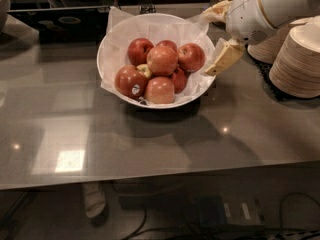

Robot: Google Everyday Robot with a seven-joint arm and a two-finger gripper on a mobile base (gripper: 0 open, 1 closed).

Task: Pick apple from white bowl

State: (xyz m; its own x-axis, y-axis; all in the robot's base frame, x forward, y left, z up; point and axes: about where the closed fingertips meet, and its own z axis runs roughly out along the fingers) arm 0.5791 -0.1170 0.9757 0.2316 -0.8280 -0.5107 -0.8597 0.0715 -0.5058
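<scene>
The white bowl (111, 54), lined with crinkled white paper, stands at the middle back of the grey table and holds several apples. The deep-red, shiny apple (191, 57) lies at the bowl's right side. Next to it are a paler orange-pink apple (162, 60) and, at the front left, a dark red apple with a white sticker (131, 82). My gripper (220, 35) is just outside the bowl's right rim, open and empty. One yellowish finger (226, 58) is low beside the rim, the other is higher at the back.
Stacks of beige disposable bowls (298, 59) stand at the right, close behind my arm. A dark tray (60, 21) lies at the back left, and another white bowl's edge (4, 4) shows at the far left. The table's front edge (150, 176) runs across below.
</scene>
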